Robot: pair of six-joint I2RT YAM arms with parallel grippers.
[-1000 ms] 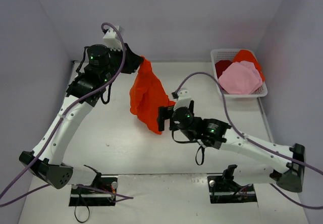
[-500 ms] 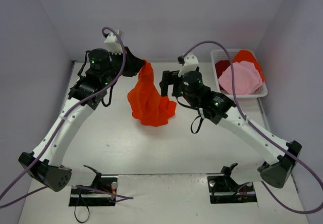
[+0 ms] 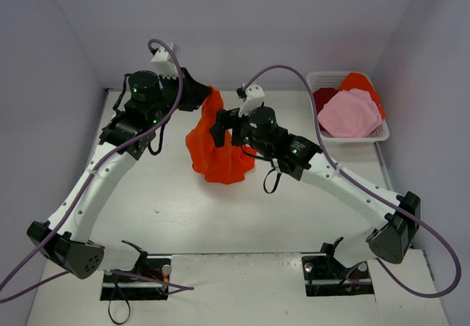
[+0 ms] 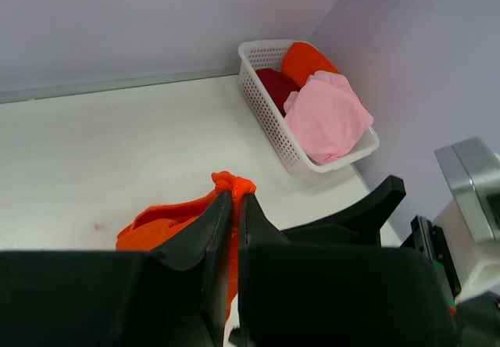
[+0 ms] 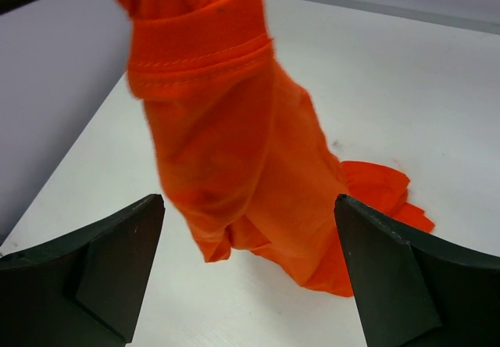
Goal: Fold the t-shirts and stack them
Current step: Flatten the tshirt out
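Left end effector (image 4: 233,198) pinched tight on a bunched bit of the orange-red t-shirt (image 3: 219,153), holding it up off the table (image 3: 169,208); lower part of the cloth crumpled on the table at back centre. Right end effector (image 5: 248,234) spread wide, fingers either side of the hanging cloth, gripping nothing. Far right corner: white basket (image 3: 383,132) with pink t-shirt (image 3: 349,113) on top, dark red t-shirt (image 3: 323,97) at its left end, orange t-shirt (image 3: 360,82) at the back edge
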